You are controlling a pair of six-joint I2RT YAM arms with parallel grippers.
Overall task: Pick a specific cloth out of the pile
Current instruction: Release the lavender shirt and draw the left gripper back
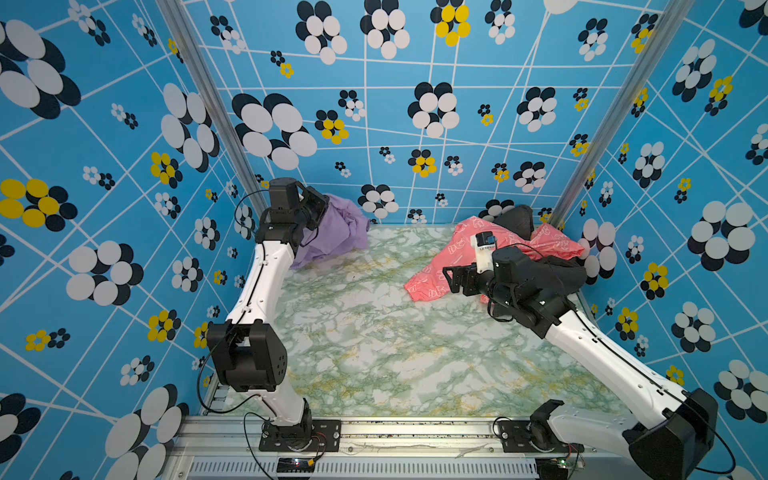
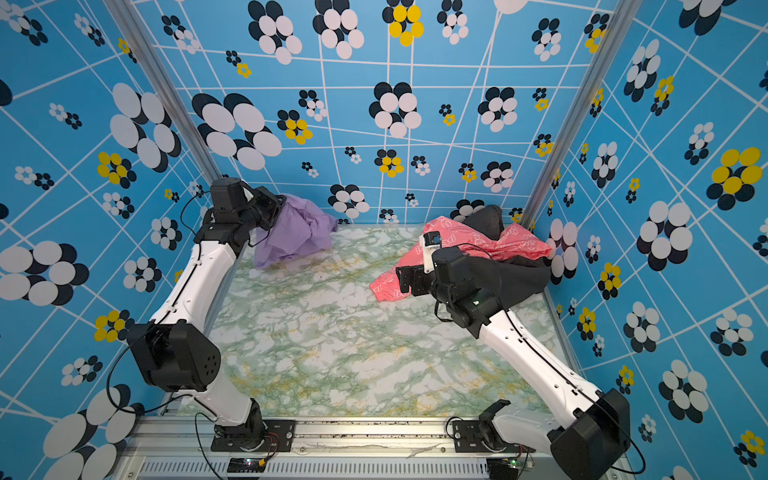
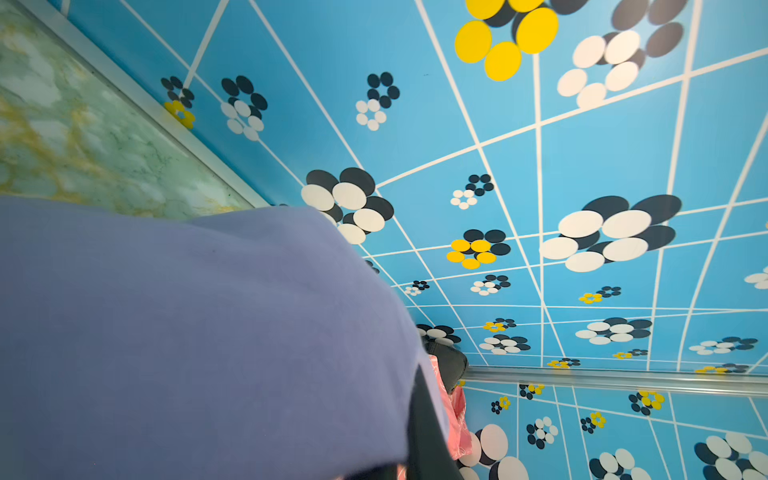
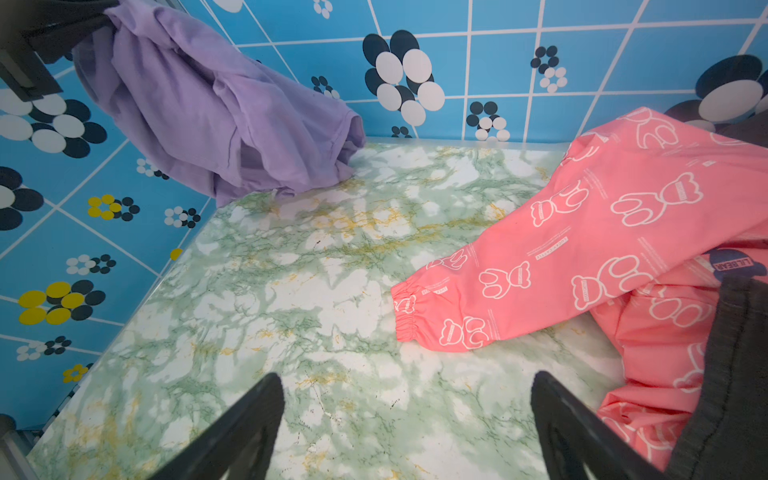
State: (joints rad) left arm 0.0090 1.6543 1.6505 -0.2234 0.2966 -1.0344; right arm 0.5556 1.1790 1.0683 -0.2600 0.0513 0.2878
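**Top views.** The left gripper point(image 1: 322, 208) is clamping fully shut on the upper edge of the cloth point(image 1: 336, 235). The cloth is hanging at the back left corner, well apart from the pile point(image 1: 548, 245) at the back right, and its lower folds are trailing on the surface point(image 1: 374, 332).

Judgement: the cloth is already separated, and carrying it clear appears to be the step in hand. To do this well, the grip should stay firm. The lift should be high enough to free the trailing hem, and the path should avoid the pile.

The left arm is reaching far back, with the elbow bent and the wrist raised. The right gripper point(image 2: 405, 282) is hovering high beside the sleeve of the pink jacket point(image 2: 457, 239), wide open and empty.

**Left wrist view.** The cloth point(image 3: 187, 332) is filling the near field and hiding the jaws.

**Right wrist view.** The spread fingers point(image 4: 249, 424) are framing bare surface and holding nothing. The cloth point(image 4: 216, 116) is draping down with its hem touching the surface.
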